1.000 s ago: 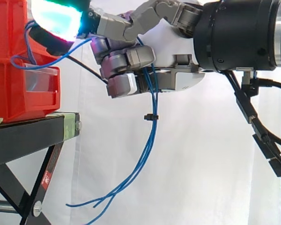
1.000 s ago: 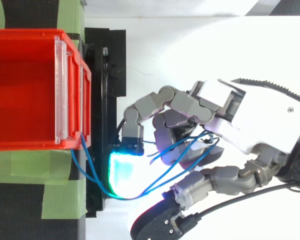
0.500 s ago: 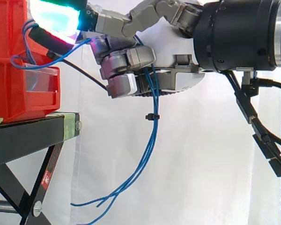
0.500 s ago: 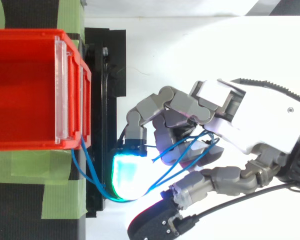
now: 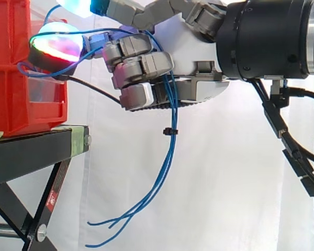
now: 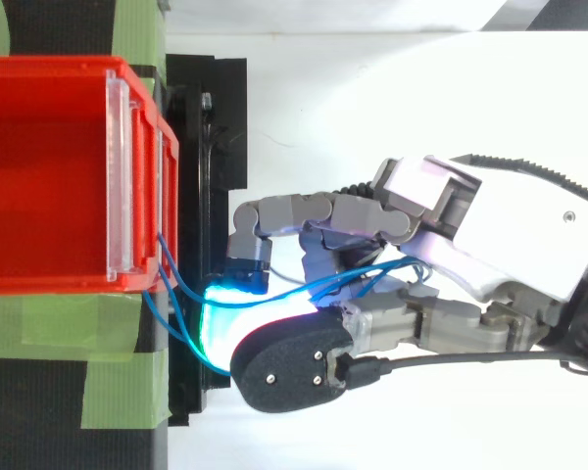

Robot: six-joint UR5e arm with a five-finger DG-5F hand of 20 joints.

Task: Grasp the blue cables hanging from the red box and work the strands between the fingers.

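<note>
Cables (image 5: 168,151) are in the hand (image 5: 191,49), and we see them well from the side. They are thin and blue. They start at the front of the red box (image 5: 10,99) and run across the gap to the hand.

The fingers (image 5: 141,65) are curled tight round the cables. The strands pass between the fingers and the palm. Under the hand they hang down loose in front of the white curtain (image 5: 225,183). Their ends bend out toward the leg of the stand (image 5: 31,149). A small black tie (image 5: 170,130) holds the strands together just below the hand.

The box sits on top of the black stand, at the edge nearest the hand. In the top view, green tape (image 6: 69,323) lies on the stand beside the box, and the cables come out by the box's front corner next to the tape.

Glowing pads (image 5: 55,47) reach out close to the front of the box. A blue strand runs right by them. We cannot tell if the pads touch the box. The arm comes in from the right edge of the side view.
</note>
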